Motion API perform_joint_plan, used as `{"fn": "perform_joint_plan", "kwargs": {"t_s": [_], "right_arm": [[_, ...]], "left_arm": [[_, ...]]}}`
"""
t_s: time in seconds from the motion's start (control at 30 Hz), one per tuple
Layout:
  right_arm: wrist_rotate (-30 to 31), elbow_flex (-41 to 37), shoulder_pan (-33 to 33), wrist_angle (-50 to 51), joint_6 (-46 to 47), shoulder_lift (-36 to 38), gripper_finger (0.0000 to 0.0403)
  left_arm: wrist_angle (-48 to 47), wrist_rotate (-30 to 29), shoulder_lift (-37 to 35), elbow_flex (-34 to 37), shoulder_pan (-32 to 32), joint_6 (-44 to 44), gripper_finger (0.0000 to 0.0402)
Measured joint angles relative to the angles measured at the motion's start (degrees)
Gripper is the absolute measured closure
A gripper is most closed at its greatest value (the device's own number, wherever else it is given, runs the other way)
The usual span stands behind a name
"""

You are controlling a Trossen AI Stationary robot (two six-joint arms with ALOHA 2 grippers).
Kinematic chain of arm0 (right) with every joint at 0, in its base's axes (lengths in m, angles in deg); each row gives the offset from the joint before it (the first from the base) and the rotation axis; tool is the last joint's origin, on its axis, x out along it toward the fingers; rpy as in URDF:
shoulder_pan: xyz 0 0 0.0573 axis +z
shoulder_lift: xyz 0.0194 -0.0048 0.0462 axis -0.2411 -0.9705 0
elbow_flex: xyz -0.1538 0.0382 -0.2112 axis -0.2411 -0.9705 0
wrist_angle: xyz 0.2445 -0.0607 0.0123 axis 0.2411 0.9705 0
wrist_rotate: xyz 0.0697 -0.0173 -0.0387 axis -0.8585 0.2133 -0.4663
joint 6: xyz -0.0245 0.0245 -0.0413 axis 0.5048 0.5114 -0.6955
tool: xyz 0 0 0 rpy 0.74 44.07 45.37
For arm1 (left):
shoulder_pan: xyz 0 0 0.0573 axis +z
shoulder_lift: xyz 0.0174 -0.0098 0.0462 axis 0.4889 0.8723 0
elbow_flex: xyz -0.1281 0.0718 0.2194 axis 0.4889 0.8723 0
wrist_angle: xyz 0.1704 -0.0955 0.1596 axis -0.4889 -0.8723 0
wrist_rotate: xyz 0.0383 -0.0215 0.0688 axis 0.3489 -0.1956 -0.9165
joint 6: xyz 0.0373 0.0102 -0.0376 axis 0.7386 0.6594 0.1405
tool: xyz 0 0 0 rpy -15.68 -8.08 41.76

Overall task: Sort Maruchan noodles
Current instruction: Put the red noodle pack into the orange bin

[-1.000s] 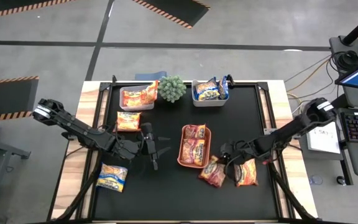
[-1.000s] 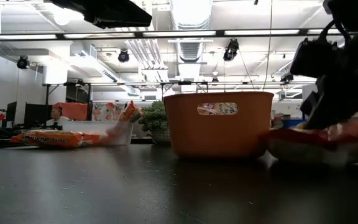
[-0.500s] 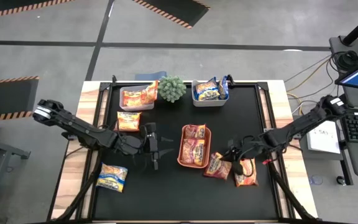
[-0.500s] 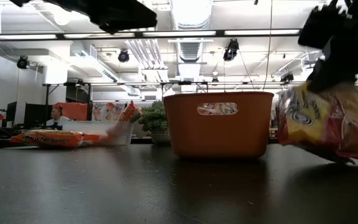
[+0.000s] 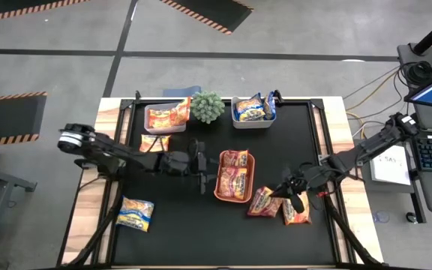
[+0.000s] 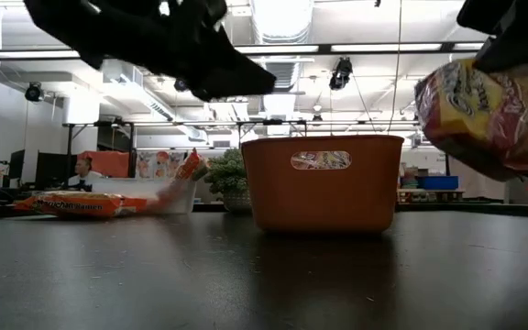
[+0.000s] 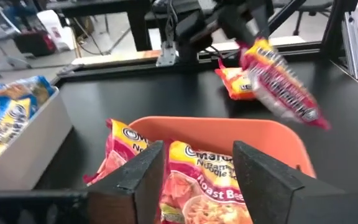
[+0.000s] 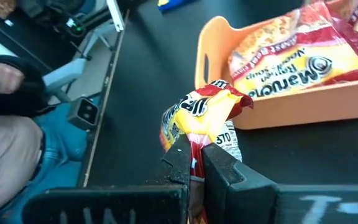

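We see the right gripper (image 5: 286, 193) pinching one dark red packet (image 5: 264, 201) by its crimped edge, fingers pressed tight on the plastic; the packet hangs off the black mat (image 5: 201, 225), just right of the orange tray (image 5: 217, 180), clearly airborne in the low view (image 6: 489, 115). The film looks glossy and crinkled, bunched where it's gripped (image 8: 197, 121). An orange packet (image 5: 297, 212) lies flat on the mat right beside that gripper. The left gripper (image 5: 202, 166) hovers just left of the tray, its blocky dark fingers (image 7: 135, 177) spread with nothing between them. The tray is smooth moulded plastic with rounded corners and a handle slot, holding two red packets (image 5: 233, 176). An orange packet (image 5: 154, 143) and a yellow-and-blue one (image 5: 136, 213) lie on the left side. Rear bins: left bin (image 5: 152, 126) holds orange packets, right bin (image 5: 240, 122) yellow-and-blue ones, with a green plant (image 5: 208, 106) between them.
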Motion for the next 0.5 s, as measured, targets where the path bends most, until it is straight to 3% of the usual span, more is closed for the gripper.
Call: {"fn": "perform_joint_plan", "kwargs": {"t_s": [0.2, 0.5], "right_arm": [[-0.3, 0.0, 0.2, -3.5, -0.4, 1.2, 0.0394], [-0.4, 0.3, 0.2, -6.3, -0.9, 1.3, 0.0394]], "left_arm": [[5.4, 4.4, 6.0, 0.0, 4.0, 0.5, 0.0201], [9.1, 9.7, 12.8, 0.0, 8.8, -0.7, 0.0209]]}}
